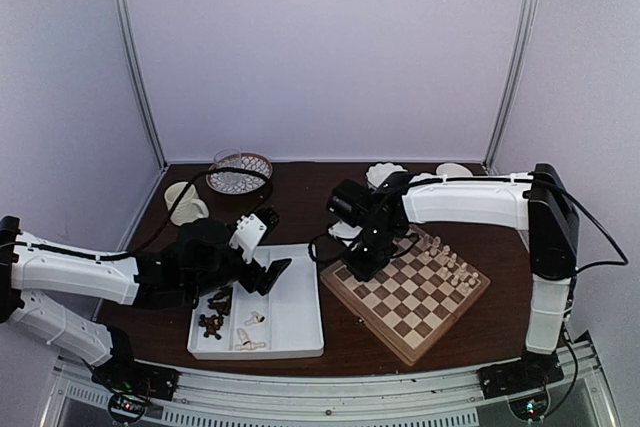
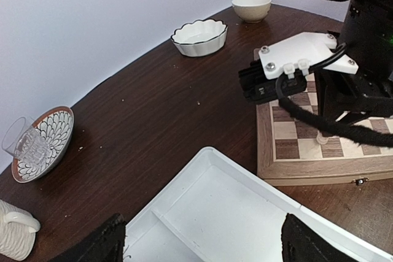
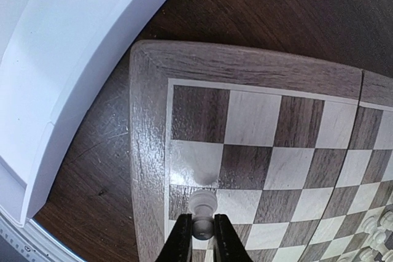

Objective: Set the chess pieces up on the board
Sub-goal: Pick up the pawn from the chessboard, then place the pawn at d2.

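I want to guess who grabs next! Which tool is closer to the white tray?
Left. The left tool hangs over the white tray; the right tool is off to its side, over the board, pinching a pale piece.

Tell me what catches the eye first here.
The right arm's jaws pinch a pale chess piece over the edge squares of the board nearest the white tray. The left arm's jaws gape wide above that tray, where dark pieces and spare pale pieces lie loose.
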`<action>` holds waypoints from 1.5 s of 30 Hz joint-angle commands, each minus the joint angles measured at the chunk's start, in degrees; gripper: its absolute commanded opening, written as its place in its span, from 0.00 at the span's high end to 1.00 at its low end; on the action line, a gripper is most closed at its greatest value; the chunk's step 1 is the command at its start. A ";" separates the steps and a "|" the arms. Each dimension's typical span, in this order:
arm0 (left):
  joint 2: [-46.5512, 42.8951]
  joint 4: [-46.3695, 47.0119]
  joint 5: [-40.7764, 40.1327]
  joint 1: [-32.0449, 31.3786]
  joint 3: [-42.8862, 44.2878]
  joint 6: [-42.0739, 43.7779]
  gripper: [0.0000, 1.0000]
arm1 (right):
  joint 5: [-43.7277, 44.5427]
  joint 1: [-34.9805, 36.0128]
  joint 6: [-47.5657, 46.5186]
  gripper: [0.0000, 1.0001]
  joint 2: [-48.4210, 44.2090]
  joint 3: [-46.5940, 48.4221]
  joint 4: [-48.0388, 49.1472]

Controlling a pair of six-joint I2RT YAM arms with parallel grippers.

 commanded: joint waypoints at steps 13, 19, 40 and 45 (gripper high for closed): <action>-1.00 -0.01 -0.14 0.21 1.47 0.59 0.12 | 9.22 -3.35 3.53 0.88 -15.35 -14.41 -1.50; -0.87 -0.02 0.51 0.16 1.55 0.51 0.12 | 7.41 -8.34 4.37 0.88 -22.10 -22.15 2.65; -0.07 -0.53 1.60 0.20 2.05 0.16 0.12 | 12.15 -18.30 4.95 0.87 -23.00 -24.55 5.73; 0.02 -0.83 1.63 0.22 2.25 0.12 0.12 | 12.03 -19.08 4.78 0.87 -21.60 -24.74 6.45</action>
